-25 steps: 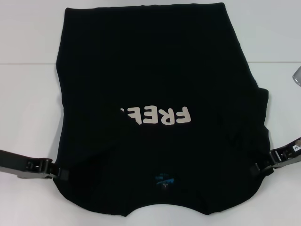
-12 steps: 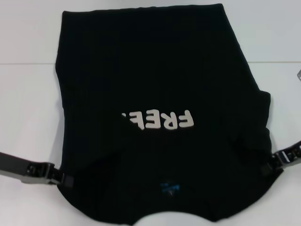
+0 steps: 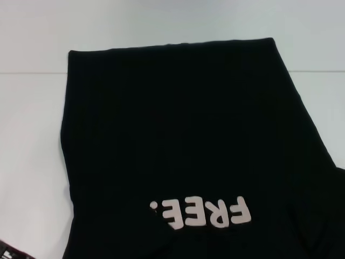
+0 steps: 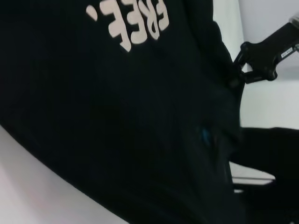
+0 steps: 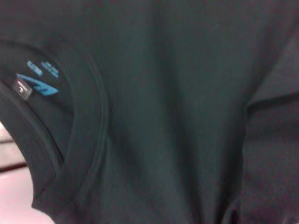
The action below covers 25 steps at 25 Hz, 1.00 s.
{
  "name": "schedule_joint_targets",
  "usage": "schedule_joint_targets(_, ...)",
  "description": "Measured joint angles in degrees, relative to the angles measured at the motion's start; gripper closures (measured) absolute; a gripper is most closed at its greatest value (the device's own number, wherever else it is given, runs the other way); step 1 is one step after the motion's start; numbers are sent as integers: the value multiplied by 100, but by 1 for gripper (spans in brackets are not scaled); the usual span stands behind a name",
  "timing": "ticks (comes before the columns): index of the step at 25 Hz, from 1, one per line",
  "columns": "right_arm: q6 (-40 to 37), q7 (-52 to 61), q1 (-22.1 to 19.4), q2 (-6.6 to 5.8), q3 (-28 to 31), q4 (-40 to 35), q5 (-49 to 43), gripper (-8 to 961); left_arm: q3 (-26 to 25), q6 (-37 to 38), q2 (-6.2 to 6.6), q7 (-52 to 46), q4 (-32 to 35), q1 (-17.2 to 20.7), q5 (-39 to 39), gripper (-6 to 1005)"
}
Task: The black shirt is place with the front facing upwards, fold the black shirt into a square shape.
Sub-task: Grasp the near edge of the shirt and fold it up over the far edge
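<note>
**tabletop_tom:** Compared with a second ago, the black shirt (image 3: 183, 135) has slid toward us in the head view. Its "FREE!" lettering (image 3: 202, 213) now sits near the bottom edge, and both grippers have dropped out of that frame. Only a sliver of the left arm (image 3: 6, 251) shows in the near left corner.

**foldbot_fan:** Same here. We see the shirt front-up on the white table (image 3: 32, 135), far hem flat and straight, and the near part runs off the frame. The left gripper isn't visible anywhere, so we can't tell whether it's apart or together.

**tabletop_tom:** And the right one?

**foldbot_fan:** The left wrist camera catches the right gripper (image 4: 236, 77) right at the shirt's side edge. It looks clamped on the cloth, though black on black makes that hard to swear to. The fabric near it hangs in folds, apparently lifted off the table.

**tabletop_tom:** The right wrist camera just gives us the collar (image 5: 88, 140) and the blue neck label (image 5: 37, 81) inside it, close up.
</note>
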Motion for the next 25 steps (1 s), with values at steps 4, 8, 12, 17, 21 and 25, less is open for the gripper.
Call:
schedule_joint_targets(4, 152, -7, 39, -8, 484, 20, 125, 897, -208, -113, -31, -21, -38, -165, -138, 954)
schedule_joint_targets(8, 462, 286, 162, -276, 1559, 42, 501, 897, -1143, -713, 39, -395, -1, -504, -196, 954)
schedule_joint_targets(12, 1099, 633, 139, -623, 2538, 163, 1231, 897, -1883, -1814, 97, -731, 20, -721, -248, 954)
schedule_joint_targets(17, 2394, 609, -107, -545, 2832, 292, 2332, 897, -2175, -3298, -146, -591, 53, -684, -697, 954)
schedule_joint_targets(21, 3308, 229, -129, -261, 2756, 501, 2668, 896, -2272, -4024, -480, -77, 84, -508, -1371, 953)
schedule_joint_targets(25, 4023, -95, -66, 46, 2733, 510, 2890, 896, -2254, -4661, -688, 203, 60, -472, -1583, 953)
